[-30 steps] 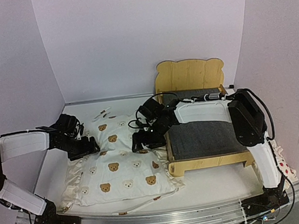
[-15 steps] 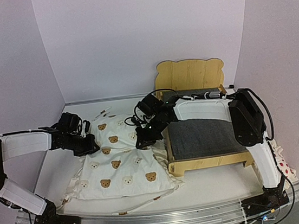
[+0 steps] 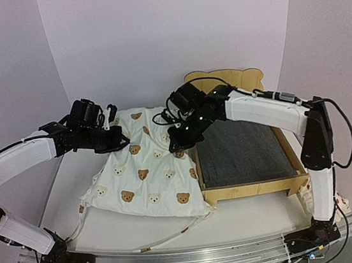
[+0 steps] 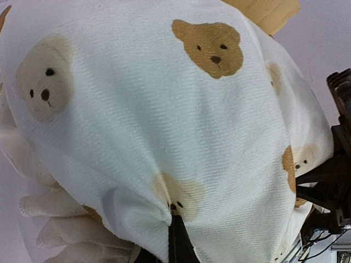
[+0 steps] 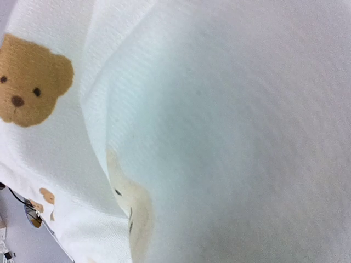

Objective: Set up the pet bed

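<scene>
Top external: pet bed (image 3: 243, 155) right of centre on table (image 3: 251, 217), against back wall, grey base uncovered; cushion (image 3: 149, 173) just left, far edge raised; left gripper (image 3: 118, 142), right gripper (image 3: 176, 145) each pinching the upper cloth in from the edges; risk: shallow pinch slips, trailing edge snags bed rail.

Access to the felt base (image 3: 243, 155) of the pet bed (image 3: 251, 191) is clear from above. Obstacles: headboard (image 3: 250, 79) at the far end, right arm (image 3: 263, 111) across the far left corner, suspended cushion (image 3: 146, 173) hanging along the left side
</scene>
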You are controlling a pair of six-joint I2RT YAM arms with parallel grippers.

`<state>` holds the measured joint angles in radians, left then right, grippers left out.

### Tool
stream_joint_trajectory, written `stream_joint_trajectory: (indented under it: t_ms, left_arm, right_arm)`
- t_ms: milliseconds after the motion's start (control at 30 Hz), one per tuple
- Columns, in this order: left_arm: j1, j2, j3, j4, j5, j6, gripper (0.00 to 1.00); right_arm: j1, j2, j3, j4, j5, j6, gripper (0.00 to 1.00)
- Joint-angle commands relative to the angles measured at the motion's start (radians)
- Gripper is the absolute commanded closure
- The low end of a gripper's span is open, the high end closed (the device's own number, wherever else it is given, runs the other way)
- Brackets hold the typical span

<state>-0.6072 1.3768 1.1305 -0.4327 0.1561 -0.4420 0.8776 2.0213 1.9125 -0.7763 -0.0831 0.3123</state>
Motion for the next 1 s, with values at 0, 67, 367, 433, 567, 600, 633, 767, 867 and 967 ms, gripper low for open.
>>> stream_joint_trajectory:
  t_ms: [0,67,367,433,567,600,633,767,867,967]
  left_arm:
    - [-0.072,0.012,0.142,-0.005,-0.004,0.021,1.00]
    - [-0.112,0.039,0.188,-0.006,-0.014,0.017,1.00]
    - [-0.252,0.197,0.408,-0.022,-0.040,0.012,1.00]
    - [-0.272,0.237,0.450,-0.020,-0.039,0.014,1.00]
    - [-0.311,0.330,0.549,-0.023,-0.022,0.015,1.00]
    - [-0.322,0.358,0.577,-0.026,-0.018,0.015,1.00]
    - [-0.333,0.386,0.602,-0.029,-0.015,0.015,1.00]
    - [-0.369,0.486,0.710,-0.033,-0.006,0.013,1.00]
    - [-0.388,0.560,0.789,-0.039,-0.003,0.011,1.00]
    - [-0.395,0.611,0.847,-0.038,0.007,-0.002,1.00]
  right_arm:
    - [0.006,-0.172,0.010,-0.007,0.140,-0.058,1.00]
    - [0.006,-0.209,0.001,-0.027,0.182,-0.079,1.00]
    - [-0.056,-0.362,-0.055,-0.095,0.299,-0.148,1.00]
    - [-0.089,-0.400,-0.083,-0.098,0.306,-0.154,1.00]
    - [-0.135,-0.464,-0.129,-0.109,0.346,-0.173,1.00]
    - [-0.147,-0.478,-0.137,-0.115,0.358,-0.178,1.00]
    - [-0.159,-0.490,-0.144,-0.121,0.370,-0.183,1.00]
    - [-0.226,-0.535,-0.182,-0.131,0.413,-0.197,1.00]
    - [-0.282,-0.545,-0.198,-0.134,0.419,-0.205,1.00]
    - [-0.340,-0.535,-0.203,-0.138,0.426,-0.216,1.00]
